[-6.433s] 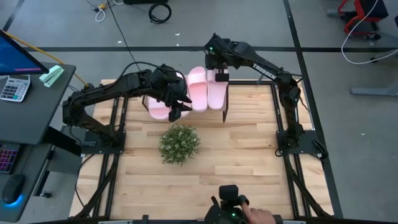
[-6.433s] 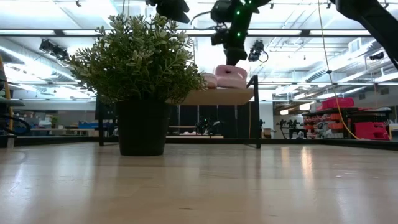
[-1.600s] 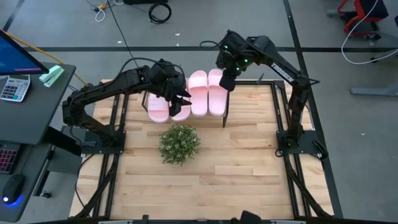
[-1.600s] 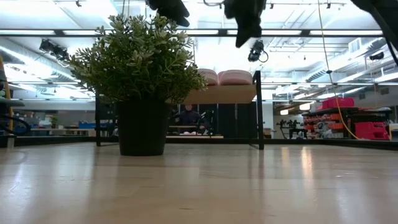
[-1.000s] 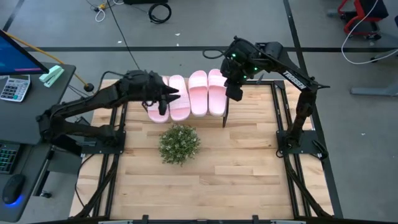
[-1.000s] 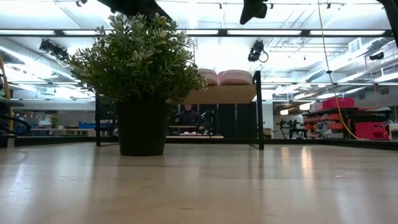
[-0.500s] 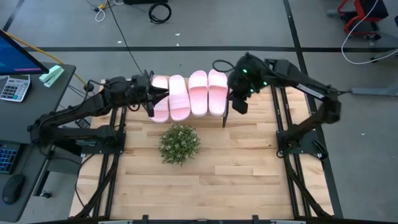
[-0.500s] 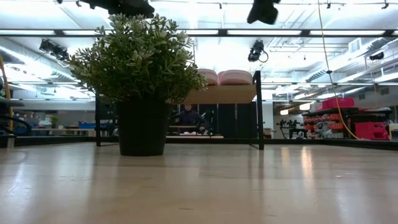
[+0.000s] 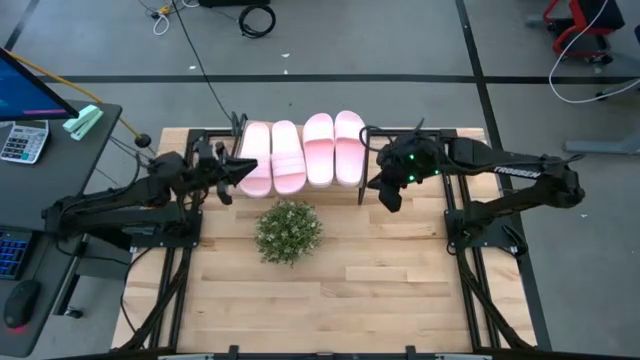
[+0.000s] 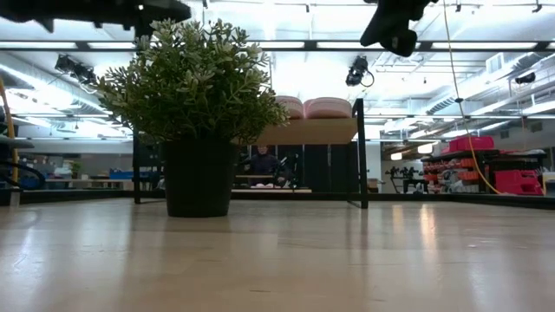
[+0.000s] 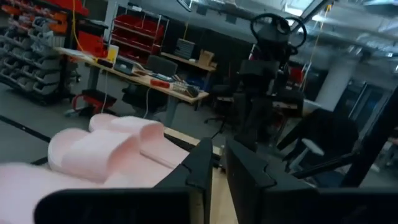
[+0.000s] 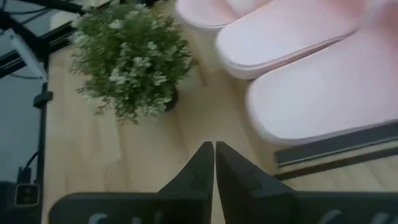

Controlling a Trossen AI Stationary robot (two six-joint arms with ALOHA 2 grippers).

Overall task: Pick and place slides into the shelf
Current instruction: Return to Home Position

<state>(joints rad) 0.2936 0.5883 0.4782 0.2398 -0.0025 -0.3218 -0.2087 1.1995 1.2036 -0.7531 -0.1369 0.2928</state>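
Several pale pink slides [image 9: 303,155] lie side by side on the top board of the shelf [image 10: 303,133], at the far middle of the table. They also show in the left wrist view [image 11: 99,149] and the right wrist view [image 12: 323,93]. My left gripper [image 9: 238,169] hangs just left of the shelf, pointing at the leftmost slide; a narrow gap shows between its fingers [image 11: 219,163], with nothing in it. My right gripper [image 9: 390,199] hangs off the shelf's right near corner, shut and empty [image 12: 214,149].
A green potted plant [image 9: 288,232] stands on the table just in front of the shelf and fills the left of the low view [image 10: 195,95]. Bare wooden tabletop [image 9: 340,300] lies nearer than the plant. A desk with a calculator [image 9: 22,140] stands left of the table.
My left gripper has drawn back from the slides toward the table's left edge. My right gripper has come away from the shelf's right end toward the near edge. The slides have stayed in place on the shelf.
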